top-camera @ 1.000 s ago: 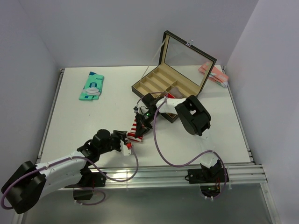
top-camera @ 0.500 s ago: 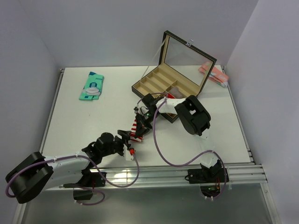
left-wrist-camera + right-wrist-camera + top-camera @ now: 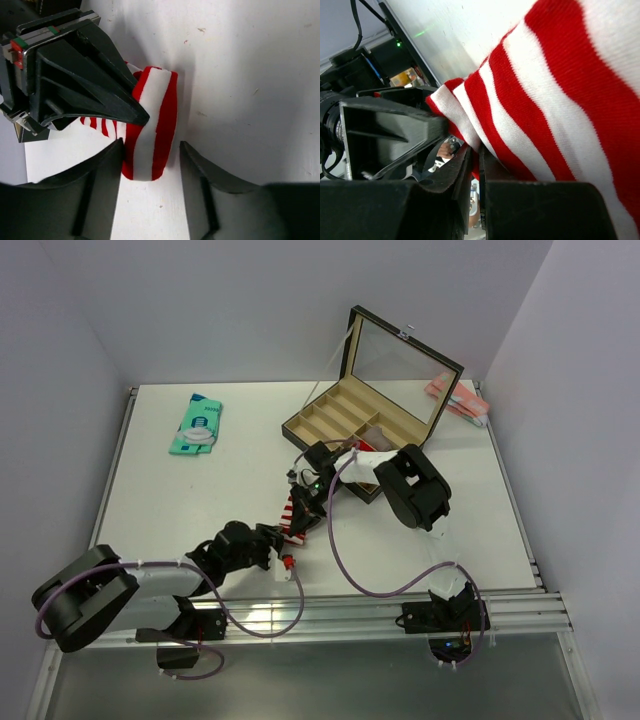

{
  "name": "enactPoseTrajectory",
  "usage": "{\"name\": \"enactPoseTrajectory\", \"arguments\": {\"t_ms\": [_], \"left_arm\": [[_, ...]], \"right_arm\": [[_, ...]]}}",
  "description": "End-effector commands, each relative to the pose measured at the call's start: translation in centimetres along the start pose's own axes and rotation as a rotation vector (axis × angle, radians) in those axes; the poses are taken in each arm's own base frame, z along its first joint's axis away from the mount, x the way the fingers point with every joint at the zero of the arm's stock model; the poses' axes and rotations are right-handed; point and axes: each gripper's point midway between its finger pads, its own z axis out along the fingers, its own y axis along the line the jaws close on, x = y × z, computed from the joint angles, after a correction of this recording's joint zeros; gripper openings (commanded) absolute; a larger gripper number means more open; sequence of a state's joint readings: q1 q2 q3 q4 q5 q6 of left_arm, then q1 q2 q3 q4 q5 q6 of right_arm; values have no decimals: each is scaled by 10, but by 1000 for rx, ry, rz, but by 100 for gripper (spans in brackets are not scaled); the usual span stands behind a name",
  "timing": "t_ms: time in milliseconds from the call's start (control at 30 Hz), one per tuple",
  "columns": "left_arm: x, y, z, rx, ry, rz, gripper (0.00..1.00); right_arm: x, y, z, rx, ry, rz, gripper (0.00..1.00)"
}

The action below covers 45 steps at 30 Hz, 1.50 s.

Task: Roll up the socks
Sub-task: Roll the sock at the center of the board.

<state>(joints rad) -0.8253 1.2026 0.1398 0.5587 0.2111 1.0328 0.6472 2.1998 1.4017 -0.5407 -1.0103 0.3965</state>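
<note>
A teal packet (image 3: 197, 424) lies far left on the table (image 3: 150, 500), with wide free surface around it. Near the front edge, the left gripper (image 3: 151, 145) holds its fingers apart, one on each side of the rolled end of the striped sock (image 3: 156, 100). The right gripper (image 3: 139, 116) is clamped on this sock, just in front of the open box (image 3: 335, 420).

One red-and-white striped sock (image 3: 295, 517) is counted on the tabletop (image 3: 200, 500). Two grippers are seen: one left gripper (image 3: 151, 144) and one right gripper (image 3: 475, 153). One teal packet (image 3: 197, 424), one pink packet (image 3: 455, 398) and one open compartment box (image 3: 330, 420) are counted.
</note>
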Motion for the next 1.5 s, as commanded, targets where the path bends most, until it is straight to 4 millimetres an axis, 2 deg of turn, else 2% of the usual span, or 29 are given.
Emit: {"name": "enactPoseTrajectory", "arguments": {"t_ms": [0,133,233,267,367,400,500,600,633,667,700,733,800,833,867,900,967,1000,1067,1167,1200,1233,1267,1300,1333,1367,1400,1433,1467], "left_arm": [[-4,7,7,-6,-6,-6,52],[-2,12,13,-3,14,-14,36],[0,13,16,12,34,-38,20],[1,11,17,21,37,-39,10],[-4,9,14,51,25,-50,0],[-4,3,13,90,32,-62,0],[-11,-8,7,196,37,-105,0],[-19,-7,4,250,38,-136,0],[-17,-14,0,289,53,-147,0],[-16,-21,-5,325,71,-168,0],[-20,-16,-5,329,66,-172,0],[-18,-24,-11,369,90,-195,0],[-22,-26,-14,401,85,-211,0],[-20,-33,-19,434,104,-228,0],[-19,-35,-21,448,113,-234,0],[-18,-33,-22,451,130,-242,0],[-10,-45,-29,515,196,-275,0],[-13,-42,-30,527,200,-284,0],[-7,-54,-40,605,250,-302,0],[-17,-60,-43,697,239,-340,0],[-25,-58,-47,738,234,-367,0],[-25,-61,-47,781,239,-384,0],[-32,-51,-44,783,226,-388,0],[-33,-55,-50,829,244,-417,0],[-37,-59,-49,877,232,-444,0],[-44,-49,-46,886,215,-452,1],[-48,-46,-46,905,206,-475,1],[-52,-51,-51,963,205,-522,0],[-58,-41,-46,960,185,-528,0]], "right_arm": [[4,-11,2,15,6,28,1],[7,-12,2,10,8,24,0],[8,-11,1,5,6,17,0],[7,-10,1,4,4,12,0],[5,-10,-1,30,-16,-12,5],[3,-18,-3,78,-37,-21,9],[-10,-21,-15,185,-142,-77,24],[-17,-1,-33,201,-255,-145,36],[-20,-9,-39,260,-303,-134,38],[-20,4,-51,266,-354,-159,39],[-23,10,-56,263,-398,-162,39],[-26,1,-65,330,-460,-142,40],[-27,20,-81,312,-554,-154,41],[-24,9,-86,348,-594,-126,41],[-25,8,-93,366,-638,-100,41],[-22,15,-105,379,-689,-104,41],[-19,0,-124,472,-791,-48,40],[-15,10,-137,465,-849,-63,40],[-5,1,-151,507,-924,-25,40],[12,11,-167,475,-1020,-58,40],[17,4,-171,502,-1058,-58,40],[24,13,-175,488,-1092,-91,40],[29,15,-176,484,-1111,-98,40],[34,8,-174,498,-1132,-104,40],[39,15,-178,475,-1162,-133,40],[43,20,-174,464,-1176,-160,40],[48,12,-170,483,-1179,-165,40],[49,11,-172,507,-1210,-180,40],[56,19,-163,494,-1204,-220,40]]}}
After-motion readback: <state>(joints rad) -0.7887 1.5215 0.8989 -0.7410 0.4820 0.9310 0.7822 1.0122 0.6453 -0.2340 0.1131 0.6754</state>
